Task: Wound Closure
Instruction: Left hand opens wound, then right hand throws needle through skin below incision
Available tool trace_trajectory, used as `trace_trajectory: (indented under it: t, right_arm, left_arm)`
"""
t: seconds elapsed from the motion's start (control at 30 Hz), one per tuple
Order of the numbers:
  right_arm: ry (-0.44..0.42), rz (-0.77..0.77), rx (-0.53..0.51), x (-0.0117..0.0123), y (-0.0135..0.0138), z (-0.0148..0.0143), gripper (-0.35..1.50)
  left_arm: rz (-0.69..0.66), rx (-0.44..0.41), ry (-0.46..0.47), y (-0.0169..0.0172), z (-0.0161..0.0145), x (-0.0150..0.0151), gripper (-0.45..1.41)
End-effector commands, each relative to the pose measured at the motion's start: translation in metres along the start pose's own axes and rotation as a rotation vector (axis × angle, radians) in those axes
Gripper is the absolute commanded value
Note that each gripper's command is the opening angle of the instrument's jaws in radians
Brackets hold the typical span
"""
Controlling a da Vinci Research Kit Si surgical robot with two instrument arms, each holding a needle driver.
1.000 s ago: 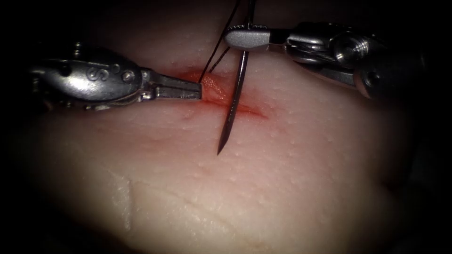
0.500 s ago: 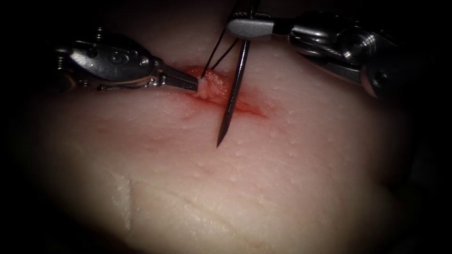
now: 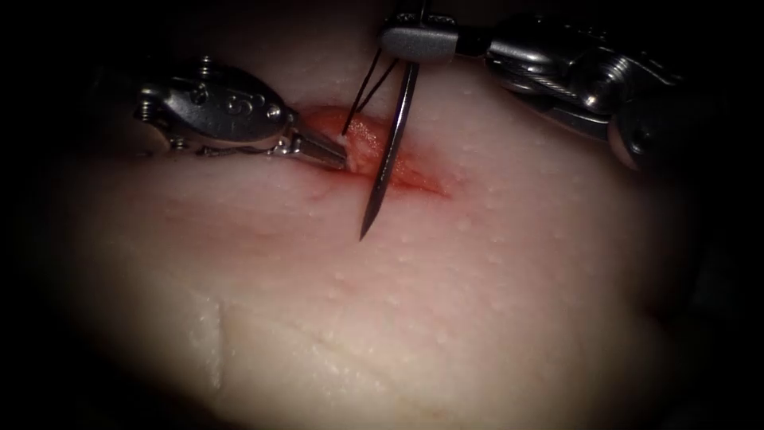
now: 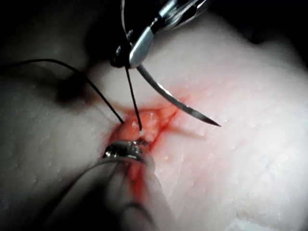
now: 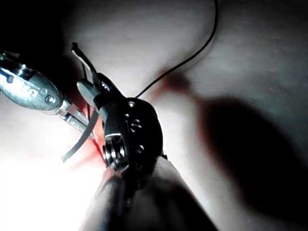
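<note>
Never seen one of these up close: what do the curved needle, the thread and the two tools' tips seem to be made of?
Needle: looks like polished steel, dark grey with a thin glint.
Thread: a fine black strand, matte; fibre or plastic, I cannot tell.
Left tool and right tool: bright silvery metal, judging by the sharp highlights, screws and stamped marks.

A: Lighting in the endoscope view?
B: Bright pool on the middle of the tissue (image 3: 446, 318), heavy dark falloff all round the edges. Glare on the left pincer (image 3: 341, 158) body and the right pincer (image 3: 418, 41) wrist.

A: Left wrist view?
B: Tissue strongly lit and pale on the right, far left in shadow. The needle (image 4: 178, 103) throws a soft shadow. Near shaft blurred.

A: Right wrist view?
B: Blown-out patch beside the red fluid (image 5: 89, 154), big dark shadows across the tissue, near shaft dark and out of focus.
</note>
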Motion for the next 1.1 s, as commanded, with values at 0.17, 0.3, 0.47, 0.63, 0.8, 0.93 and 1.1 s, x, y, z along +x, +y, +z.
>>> trace_trajectory:
  t: [0.17, 0.3, 0.47, 0.63, 0.8, 0.93, 1.1]
  right_arm:
    - [0.014, -0.021, -0.021, -0.0006, 0.0005, 0.0005, -0.35]
    - [0.022, -0.068, -0.027, -0.0005, 0.0008, 0.0005, -0.35]
    - [0.031, -0.126, -0.031, -0.0004, 0.0011, 0.0005, -0.35]
    - [0.054, -0.172, -0.038, -0.0002, 0.0017, 0.0006, -0.35]
    - [0.065, -0.21, -0.052, -0.0003, 0.0022, 0.0016, -0.35]
    - [0.069, -0.228, -0.065, -0.0007, 0.0026, 0.0028, -0.35]
    - [0.076, -0.26, -0.071, -0.0014, 0.0029, 0.0042, -0.35]
  left_arm:
    - [-0.019, -0.014, -0.022, -0.0007, 0.0013, -0.0004, -0.45]
    - [-0.023, -0.04, -0.089, -0.0008, 0.002, -0.0011, -0.45]
    - [-0.032, -0.076, -0.194, -0.0003, 0.0031, -0.0019, -0.45]
    - [-0.031, -0.11, -0.271, 0.0003, 0.0035, -0.0021, -0.45]
    - [-0.03, -0.128, -0.284, 0.0008, 0.0026, -0.0021, -0.38]
    - [-0.028, -0.14, -0.281, 0.0011, 0.0017, -0.002, -0.28]
    - [-0.024, -0.149, -0.279, 0.0018, 0.0009, -0.0018, -0.25]
